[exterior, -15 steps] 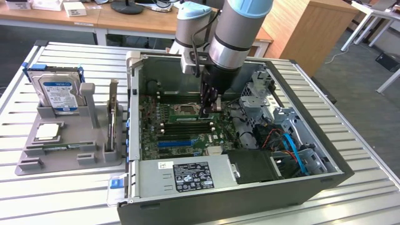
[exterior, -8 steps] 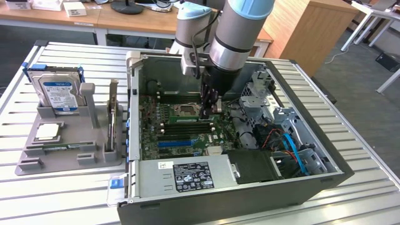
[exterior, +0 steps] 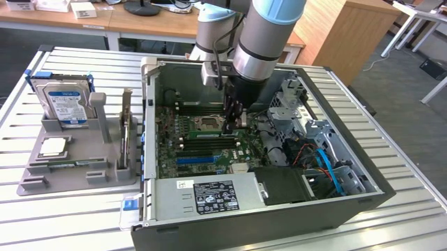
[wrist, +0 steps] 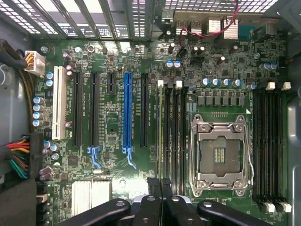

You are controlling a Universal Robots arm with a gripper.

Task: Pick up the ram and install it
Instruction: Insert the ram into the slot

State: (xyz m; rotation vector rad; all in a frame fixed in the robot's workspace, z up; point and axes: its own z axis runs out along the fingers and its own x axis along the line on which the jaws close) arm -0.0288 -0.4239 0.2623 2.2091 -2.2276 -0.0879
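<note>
Closed claw (wrist: 160, 185), tips meeting at the near end of the ram (wrist: 161, 127); pinching it. Held edge-up above the board beside the CPU socket (wrist: 220, 155). Pickup done, seemingly; not yet in a slot. Tight quarters: empty memory slots (wrist: 176, 132) alongside, case wall (exterior: 148, 104) and drive cage (exterior: 290, 102) hemming the arm.
</note>
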